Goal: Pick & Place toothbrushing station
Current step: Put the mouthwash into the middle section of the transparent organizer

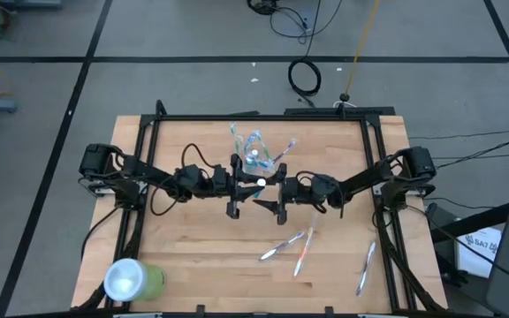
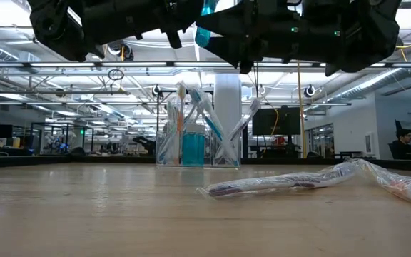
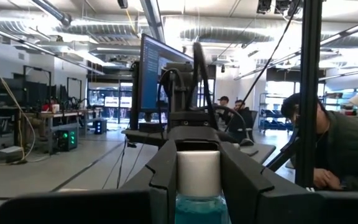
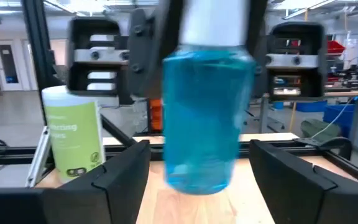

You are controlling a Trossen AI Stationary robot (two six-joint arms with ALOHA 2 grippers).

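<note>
The left end effector [image 1: 256,184] was clamped on the white cap of a blue bottle [image 4: 205,112], held above the tabletop [image 1: 201,256]. The right end effector [image 4: 194,163] faced it with fingers apart. The clear cup [image 2: 197,146] stood behind, holding toothbrushes [image 2: 180,114].

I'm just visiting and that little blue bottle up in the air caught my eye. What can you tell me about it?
The small clear plastic bottle of blue liquid has a white cap and rounded shoulders. It hangs upright above the wooden table, gripped at the cap by the left gripper. The right gripper waits open facing it, not touching.
</note>
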